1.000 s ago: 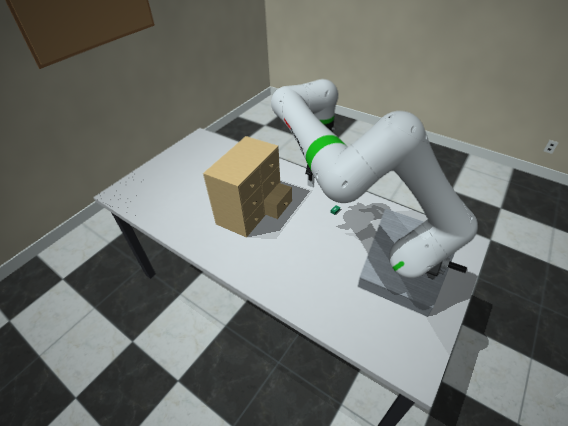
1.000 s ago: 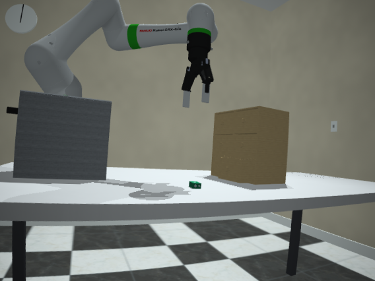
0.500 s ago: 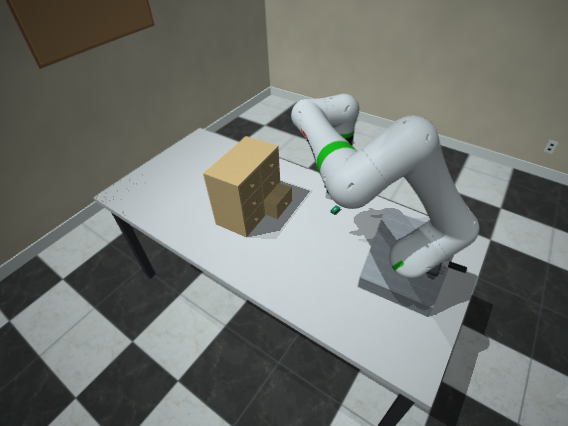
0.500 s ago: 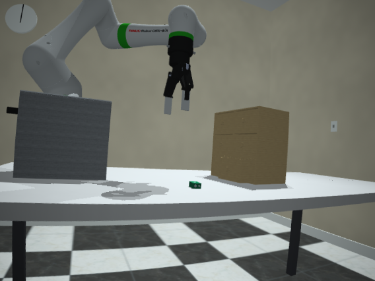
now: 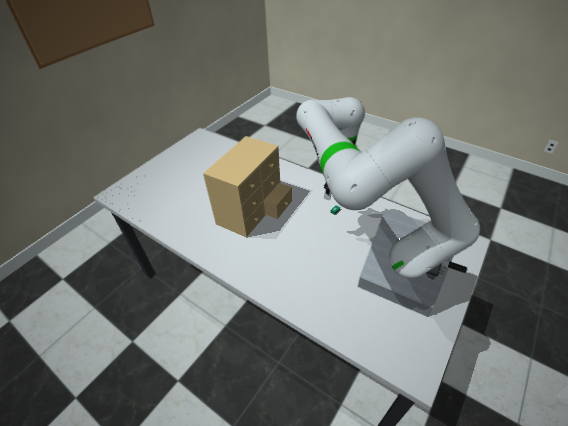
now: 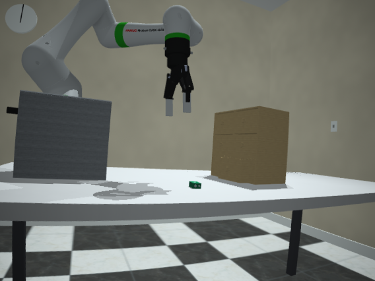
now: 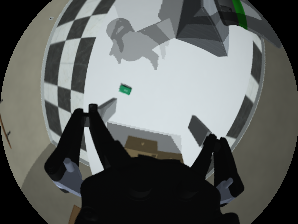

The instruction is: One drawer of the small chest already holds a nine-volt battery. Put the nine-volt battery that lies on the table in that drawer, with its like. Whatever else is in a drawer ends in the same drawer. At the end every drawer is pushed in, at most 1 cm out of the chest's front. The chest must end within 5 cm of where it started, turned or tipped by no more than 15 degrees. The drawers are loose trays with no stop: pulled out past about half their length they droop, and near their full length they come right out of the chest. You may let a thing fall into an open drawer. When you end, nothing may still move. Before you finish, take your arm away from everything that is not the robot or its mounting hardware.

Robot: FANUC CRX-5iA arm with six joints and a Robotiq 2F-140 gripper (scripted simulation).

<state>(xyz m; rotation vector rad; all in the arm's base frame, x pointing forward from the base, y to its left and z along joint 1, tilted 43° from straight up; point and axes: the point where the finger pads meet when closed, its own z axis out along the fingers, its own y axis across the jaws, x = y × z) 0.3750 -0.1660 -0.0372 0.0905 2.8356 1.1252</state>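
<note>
The small green nine-volt battery (image 5: pixel 335 210) lies flat on the white table, to the right of the chest; it also shows in the exterior view (image 6: pixel 195 185) and the wrist view (image 7: pixel 124 88). The tan wooden chest (image 5: pixel 241 181) stands on the table with one lower right drawer (image 5: pixel 280 200) pulled partly out; its inside is hidden from me. My gripper (image 6: pixel 178 110) is open and empty, hanging well above the table, pointing down, on the robot base's side of the battery. In the top view the arm hides most of my gripper.
The robot's grey base block (image 5: pixel 405 270) sits at the right end of the table. The chest's other drawers look pushed in. The open drawer's top edge shows at the bottom of the wrist view (image 7: pixel 143 144).
</note>
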